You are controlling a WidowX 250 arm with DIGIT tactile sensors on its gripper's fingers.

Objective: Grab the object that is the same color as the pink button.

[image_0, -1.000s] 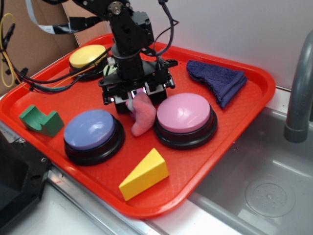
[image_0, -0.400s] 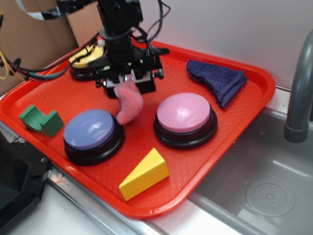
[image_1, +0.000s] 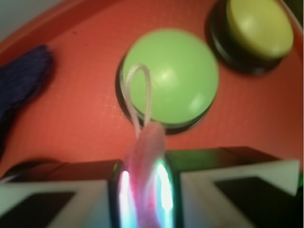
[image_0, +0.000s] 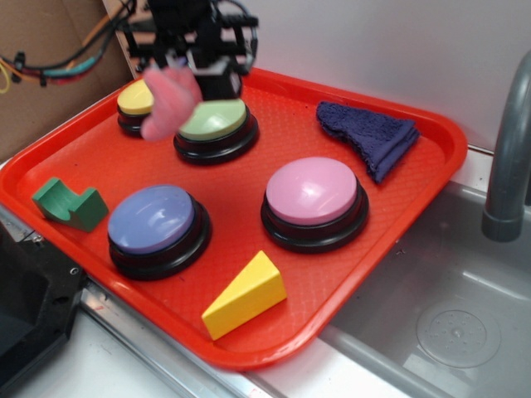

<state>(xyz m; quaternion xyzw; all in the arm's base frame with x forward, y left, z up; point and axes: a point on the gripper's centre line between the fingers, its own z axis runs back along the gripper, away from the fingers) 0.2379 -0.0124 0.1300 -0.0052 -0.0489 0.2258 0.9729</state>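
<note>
- Leftmost, on the red tray (image_0: pixel 398 240): green block (image_0: pixel 70 204), notched on top, near the left rim.
- Next, toward the tray's back-left corner: yellow button (image_0: pixel 135 99) on a black base; seen also in the wrist view at upper right.
- Just in front of it, lifted clear of the tray: pink plush toy (image_0: pixel 168 101), blurred, hanging from the gripper (image_0: pixel 192 62); overlaps the yellow button and the green button's left edge in the exterior view.
- Gripper: clamped on the pink plush toy; in the wrist view, toy pinched between the two pads, white string loop (image_1: pixel 137 97) sticking out over the green dome.
- Front left: lavender-blue button (image_0: pixel 154 220), black base, well apart from the toy.
- Behind centre: green button (image_0: pixel 216 121), directly below the gripper.
- Front centre: yellow wedge (image_0: pixel 246 293), near the front rim.
- Right of centre: pink button (image_0: pixel 313 191), black base, untouched.
- Back right: dark blue cloth (image_0: pixel 371 134), bunched.
- Far right, off the tray: sink basin (image_0: pixel 448 323) and grey faucet (image_0: pixel 504 174).
</note>
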